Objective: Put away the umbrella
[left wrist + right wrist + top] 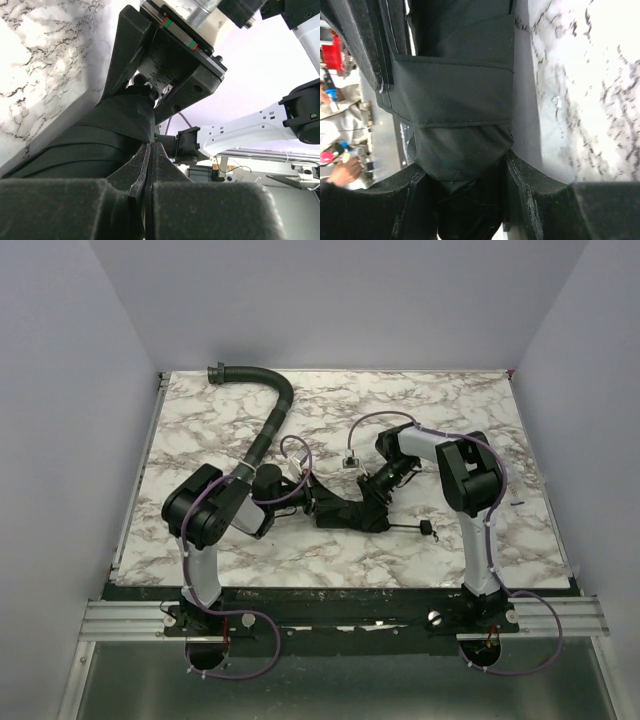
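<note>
The umbrella (pixel 345 512) is seen lying on the marble table (pixel 450 410), near the middle, between the two arms. It is folded into a short dark bundle. A thin black shaft (pixel 405 526) is seen sticking out of the bundle toward the right. It ends in a small black handle (pixel 427 530) that rests on the table.

The right gripper (pixel 372 496) is reached in from the right side. Its jaws are set apart and are clamped on one end of the bundle. In the right wrist view, the dark cloth is seen squeezed between the two black fingers (pixel 530 195), and flat folds of cloth are laid one over the other above them.

The left gripper (pixel 308 496) is reached in from the left side and is placed right at the other end of the bundle. Its jaws are pressed together, with only a thin line left between them in the left wrist view. It cannot be told whether a bit of cloth is pinched in that line. In the same view, the bundle is seen just past the tips of the jaws, and the right gripper is seen across from them, closed around the cloth.

A black ribbed hose (pixel 272 420) is laid in a curve on the far left part of the table, apart from the umbrella.
</note>
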Robot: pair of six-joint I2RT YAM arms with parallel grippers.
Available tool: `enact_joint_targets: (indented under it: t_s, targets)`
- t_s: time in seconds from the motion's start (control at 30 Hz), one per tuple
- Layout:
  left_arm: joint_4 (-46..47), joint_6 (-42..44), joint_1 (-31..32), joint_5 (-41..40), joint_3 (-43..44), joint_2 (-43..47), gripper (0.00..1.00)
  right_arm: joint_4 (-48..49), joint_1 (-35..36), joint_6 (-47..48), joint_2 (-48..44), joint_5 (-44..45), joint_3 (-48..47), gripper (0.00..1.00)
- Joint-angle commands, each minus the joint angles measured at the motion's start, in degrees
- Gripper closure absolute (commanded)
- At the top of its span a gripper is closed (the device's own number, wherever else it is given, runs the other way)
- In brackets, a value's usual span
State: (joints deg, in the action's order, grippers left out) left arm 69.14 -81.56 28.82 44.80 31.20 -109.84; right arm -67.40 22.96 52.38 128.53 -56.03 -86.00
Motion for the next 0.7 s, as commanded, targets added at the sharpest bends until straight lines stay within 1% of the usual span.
enact_joint_targets:
  t_s: [0.0,0.17,0.43,0.53,0.67]
  targets:
    - [-1.2,2.4,-0.1,5.1,1.2,0.6,1.0,7.1,-0.1,0.6,8.0,21.6,2.7,0.9]
    - [-6.1,4.7,1.1,4.0,2.6,2.9,1.0,9.0,-0.1,-2.8,8.3,21.1,1.7,0.9]
    - [-7.6,6.2,3.0,4.0,2.4,4.4,1.0,15.6,-0.1,-9.0,7.0,24.2,3.2,0.92]
    - [-6.5,6.5,3.2,4.0,0.5,4.5,1.0,16.5,-0.3,-10.0,6.9,24.7,2.9,0.92]
    - [-2.0,4.5,3.4,3.9,-2.9,4.2,1.0,17.7,-0.3,-11.4,7.0,25.9,2.8,0.94]
